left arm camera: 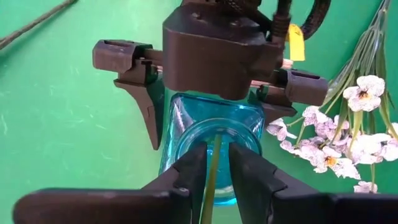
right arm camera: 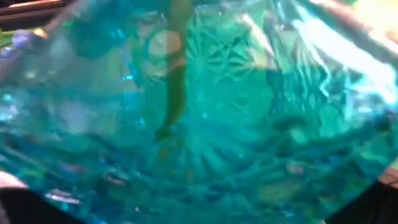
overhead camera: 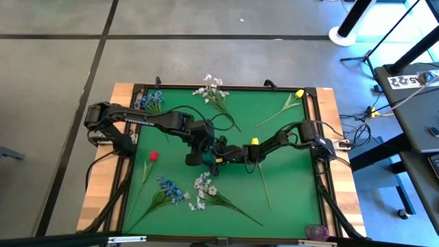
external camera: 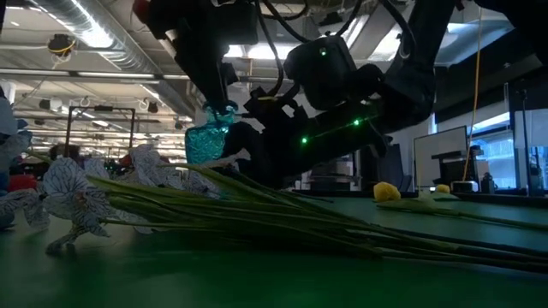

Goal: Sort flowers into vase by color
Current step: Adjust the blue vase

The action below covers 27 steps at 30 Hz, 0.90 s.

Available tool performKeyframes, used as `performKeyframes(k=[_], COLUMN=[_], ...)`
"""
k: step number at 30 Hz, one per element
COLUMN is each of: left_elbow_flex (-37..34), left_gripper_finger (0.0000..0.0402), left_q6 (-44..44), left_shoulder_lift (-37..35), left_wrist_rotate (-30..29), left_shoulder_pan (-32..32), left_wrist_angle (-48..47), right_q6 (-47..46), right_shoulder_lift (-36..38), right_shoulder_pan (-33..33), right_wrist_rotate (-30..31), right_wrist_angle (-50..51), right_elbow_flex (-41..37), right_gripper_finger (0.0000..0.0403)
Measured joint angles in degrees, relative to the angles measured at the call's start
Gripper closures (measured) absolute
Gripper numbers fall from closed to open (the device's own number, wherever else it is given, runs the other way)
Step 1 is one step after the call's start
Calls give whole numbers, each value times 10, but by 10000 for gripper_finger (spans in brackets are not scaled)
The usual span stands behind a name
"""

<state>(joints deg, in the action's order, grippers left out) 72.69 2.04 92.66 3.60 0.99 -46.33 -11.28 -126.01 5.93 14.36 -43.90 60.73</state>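
A blue cut-glass vase (overhead camera: 194,160) (left arm camera: 244,122) (external camera: 204,144) sits at the middle of the green mat, its mouth turned toward my left gripper (left arm camera: 216,150) (overhead camera: 203,147). That gripper is part open around a thin green stem (left arm camera: 213,167) that runs into the vase mouth; the stem's flower head is hidden. My right gripper (left arm camera: 211,124) (overhead camera: 215,156) is shut on the vase from the opposite side. The right wrist view is filled with blue glass (right arm camera: 261,124), and the stem (right arm camera: 176,87) shows through it. My left gripper has the green stem (left arm camera: 212,177) loose between its two parted fingers (left arm camera: 186,171), which lie across the stem just outside the vase mouth. The stem's free end reaches inside the vase. My right gripper clasps the vase body (left arm camera: 171,118) with one finger (left arm camera: 149,115) on each side wall, coming from the table's right. The vase looks tilted and raised in the low view; its base is hidden.
Lying on the mat are a red tulip (overhead camera: 153,156), blue sprays (overhead camera: 149,101) (overhead camera: 171,191), white sprays (overhead camera: 214,89) (overhead camera: 204,186) (left arm camera: 354,124) and yellow tulips (overhead camera: 299,93) (overhead camera: 254,141). A small purple glass (overhead camera: 317,232) stands at the near right corner. The wooden table edge (overhead camera: 103,192) frames the mat.
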Motion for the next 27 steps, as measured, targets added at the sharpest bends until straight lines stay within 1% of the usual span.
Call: performKeyframes(k=[4,8,13,17,27], left_elbow_flex=[3,3,7,28,82], left_gripper_finger=[319,295,270,267,276], left_q6=[-1,-4,10,11,12], left_shoulder_lift=[0,0,-2,0,0], left_wrist_rotate=[0,-4,-16,-23,-24], left_shoulder_pan=[0,0,-1,-1,-10], left_wrist_angle=[-5,-4,-5,-12,-40], right_q6=[12,13,14,14,14], right_shoulder_lift=[28,55,80,88,88], right_shoulder_pan=[5,5,4,4,4], right_wrist_rotate=[-5,-4,-4,-4,-4], right_wrist_angle=[44,95,134,153,154], right_elbow_flex=[0,0,0,0,0], right_gripper_finger=[16,15,15,15,15])
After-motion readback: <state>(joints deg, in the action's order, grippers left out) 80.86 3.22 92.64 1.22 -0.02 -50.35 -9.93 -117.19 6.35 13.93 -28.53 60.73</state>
